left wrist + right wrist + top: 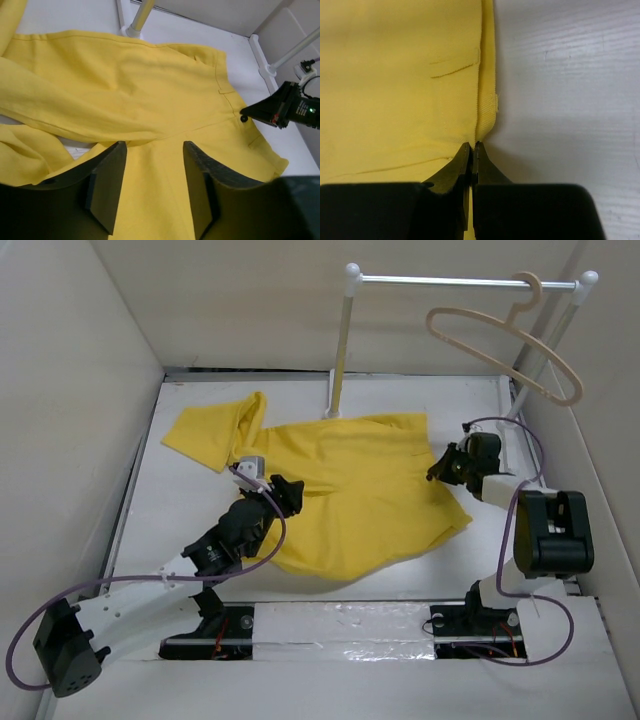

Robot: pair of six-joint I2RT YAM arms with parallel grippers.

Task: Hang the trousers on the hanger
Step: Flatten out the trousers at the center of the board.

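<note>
The trousers (350, 490) lie spread flat across the middle of the tabletop (180, 500), with one leg doubled back toward 10 o'clock and the waistband (485, 75) facing 3 o'clock. That layout puts the firm, stitched edge toward your right arm, the one nearer the hanger.

Your right gripper (471, 146) sits at that 3 o'clock edge. Its jaws are together, and the cloth puckers into the tips, so they look clamped on the waistband's rim. It is a thin pinch at the very border, so judge it liable to slip once you lift.

Your left gripper (154, 150) hangs over the seat of the trousers near 9 o'clock, jaws apart with nothing between them and the fabric lying slack underneath. From here it could take a second hold and keep the garment from trailing.

The hanger (500, 345) hangs by its hook from the rack (460, 281) at 1 o'clock, well apart from the trousers, tilted toward the right wall. None of the fabric is on it yet.
</note>
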